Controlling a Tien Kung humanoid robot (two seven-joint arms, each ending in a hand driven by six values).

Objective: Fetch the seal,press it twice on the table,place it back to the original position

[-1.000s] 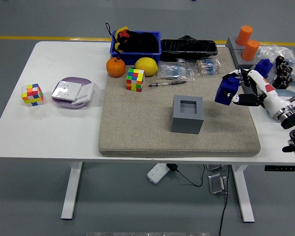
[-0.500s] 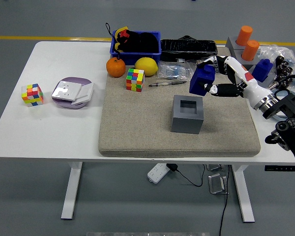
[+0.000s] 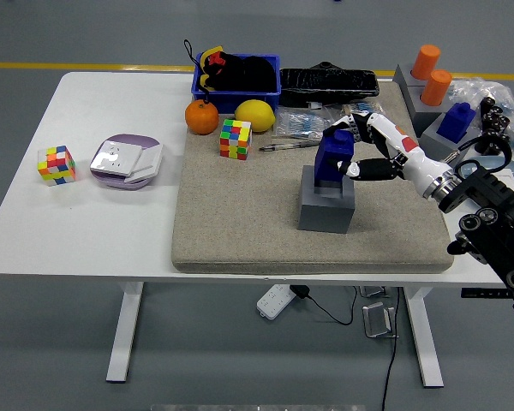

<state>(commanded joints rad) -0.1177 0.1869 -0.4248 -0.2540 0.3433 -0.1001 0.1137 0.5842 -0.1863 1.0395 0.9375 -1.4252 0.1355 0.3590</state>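
Observation:
The seal (image 3: 333, 157) is a dark blue block with a knob on top. My right hand (image 3: 353, 147) is shut on it and holds it upright, its base at the opening of the grey square holder (image 3: 326, 205) on the beige mat (image 3: 240, 214). The right arm reaches in from the right edge. A second blue seal (image 3: 456, 121) stands at the far right. My left arm does not show.
An orange (image 3: 201, 117), a lemon (image 3: 255, 115), a colour cube (image 3: 236, 139) and a pen (image 3: 291, 145) lie along the mat's back. A blue bin (image 3: 236, 74), black case (image 3: 328, 82), bagged items (image 3: 308, 122) and orange cylinders (image 3: 431, 75) stand behind. Another cube (image 3: 56, 164) and a purple plate (image 3: 126, 162) are at left.
My right hand carried the blue seal leftward from the mat's right edge to the grey holder and raised it over the holder's opening.

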